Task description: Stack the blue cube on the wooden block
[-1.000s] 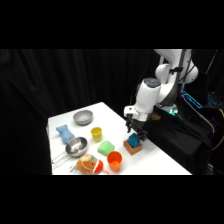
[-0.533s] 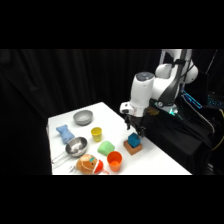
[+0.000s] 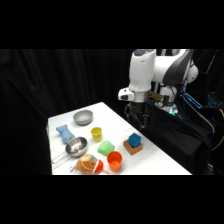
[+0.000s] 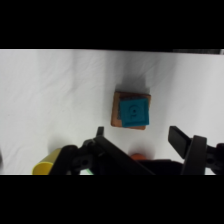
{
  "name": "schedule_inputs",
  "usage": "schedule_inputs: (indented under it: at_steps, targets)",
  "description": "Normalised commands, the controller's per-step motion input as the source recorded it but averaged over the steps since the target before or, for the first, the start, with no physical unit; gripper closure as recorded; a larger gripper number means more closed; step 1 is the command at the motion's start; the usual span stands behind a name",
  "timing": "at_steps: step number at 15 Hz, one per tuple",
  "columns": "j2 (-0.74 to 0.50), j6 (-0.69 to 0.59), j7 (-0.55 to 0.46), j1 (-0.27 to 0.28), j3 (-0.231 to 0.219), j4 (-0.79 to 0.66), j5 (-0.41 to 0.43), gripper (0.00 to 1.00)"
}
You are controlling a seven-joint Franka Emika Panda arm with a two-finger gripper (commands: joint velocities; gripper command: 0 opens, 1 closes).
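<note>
A black curtain is hanging behind your white table [image 3: 155,162], and dark clutter with cables is sitting off to the right.

Starting at the near edge, you are looking at an orange, round-faced toy [image 3: 89,163] with an orange cup [image 3: 114,160] just beside it (what is inside the cup cannot be made out). Just behind them a metal pan [image 3: 76,146] is lying with its handle pointing toward the table's near left corner, and its bowl is looking bare. A green lump [image 3: 105,147] is sitting between the pan and the stack.

The blue cube [image 3: 134,139] is resting on the wooden block [image 3: 131,146] near the table's right edge. In the wrist view the blue cube [image 4: 134,112] is covering most of the wooden block [image 4: 118,120], shifted slightly toward one corner.

The gripper [image 3: 138,120] is hanging above the stack and a little behind it, well clear of the cube. Its fingers [image 4: 183,141] are standing wide apart and holding nothing.

Farther back, a yellow cup [image 3: 96,133] is standing upright, a light-blue figure toy [image 3: 64,133] is lying near the left edge, and a grey bowl [image 3: 83,117] is sitting at the far end, apparently bare inside.
</note>
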Motion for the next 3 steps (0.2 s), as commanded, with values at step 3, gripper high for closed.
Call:
schedule_inputs:
  at_steps: [3]
  targets:
    - [-0.12, -0.52, 0.00, -0.058, -0.016, 0.40, -0.016, 0.00]
